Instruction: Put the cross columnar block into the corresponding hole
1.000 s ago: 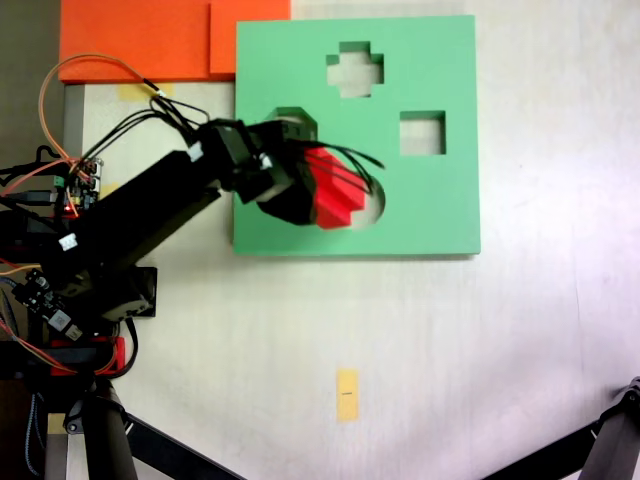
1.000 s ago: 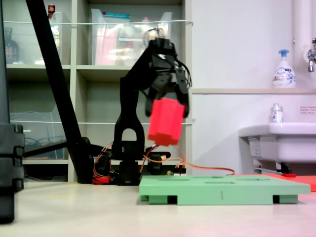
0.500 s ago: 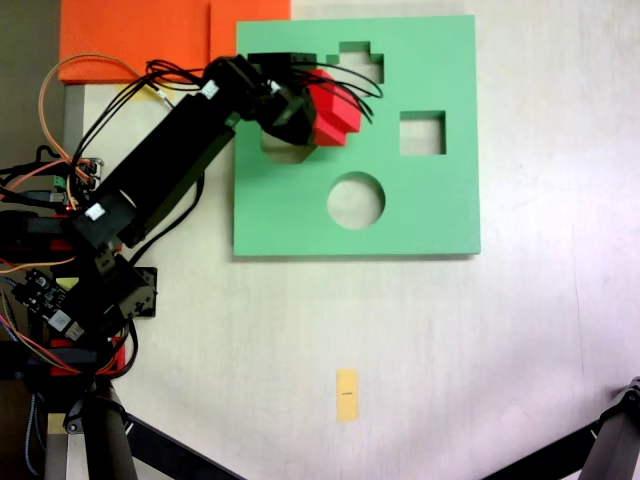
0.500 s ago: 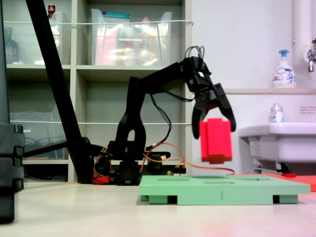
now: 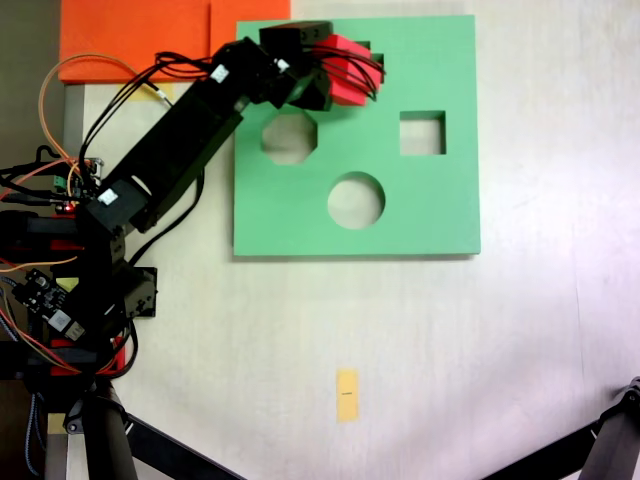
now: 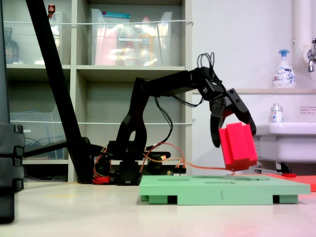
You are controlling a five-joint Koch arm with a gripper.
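Pale tabletop, green board (image 5: 440, 190); above it, tilted cross columnar block (image 6: 238, 146) clamped in the pincer (image 6: 236, 133).

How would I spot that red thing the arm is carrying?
Find the flat green foam board on the pale table. Above its far edge in the top-down fixed view, the black gripper holds the red block. It is the one bright red, ridged piece, hanging tilted just above the board.

Clear air between held cross columnar block (image 6: 238, 146) and green foam board (image 6: 222, 188) below.
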